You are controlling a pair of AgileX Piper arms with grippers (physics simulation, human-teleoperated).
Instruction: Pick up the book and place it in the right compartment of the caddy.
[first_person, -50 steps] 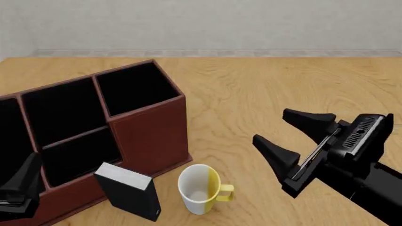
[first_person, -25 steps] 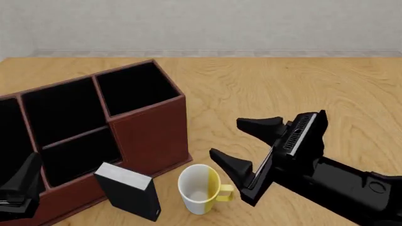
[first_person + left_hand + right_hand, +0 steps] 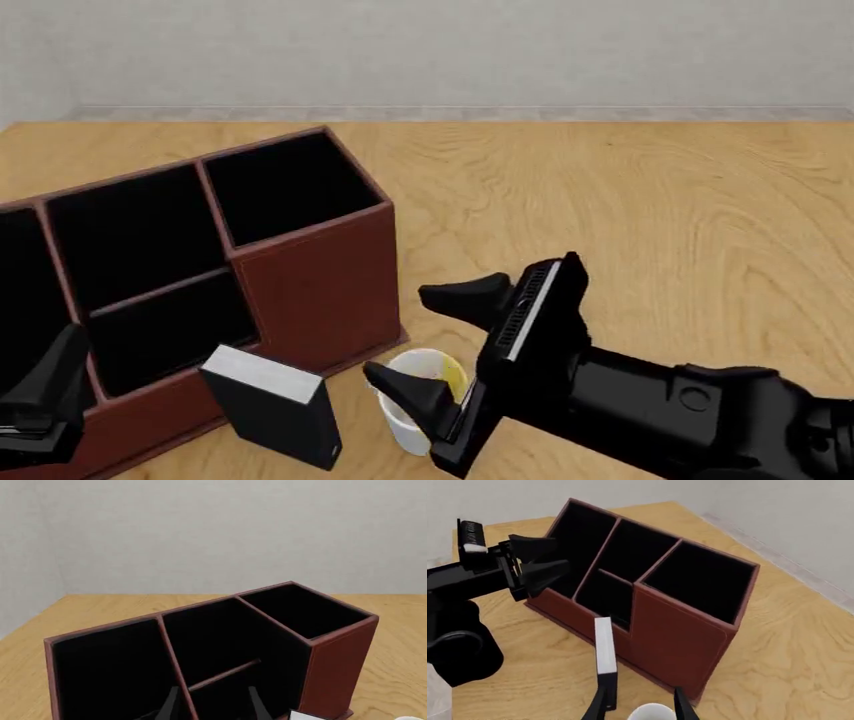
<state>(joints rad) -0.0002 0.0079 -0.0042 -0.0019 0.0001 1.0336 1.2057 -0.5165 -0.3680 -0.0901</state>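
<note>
The black book [image 3: 274,405] with white page edges stands upright in front of the caddy [image 3: 327,280], close to its front wall. It also shows as a white strip in the right wrist view, book [image 3: 603,647]. The right compartment [image 3: 283,185] is a bare black well at the caddy's end. My right gripper [image 3: 400,335] is open, hanging over the mug just right of the book and apart from it. My left gripper [image 3: 213,707] is open and holds nothing, low at the caddy's left front; from the right wrist it shows as left gripper [image 3: 537,557].
A white and yellow mug [image 3: 424,395] stands right of the book, partly hidden by my right gripper. The caddy's middle section [image 3: 160,290] is split by a crossbar. Bare wooden table [image 3: 641,200] stretches to the right and back.
My right gripper has swung left and down, from the open table on the right to a spot over the mug beside the book. The left gripper, book and mug have stayed put.
</note>
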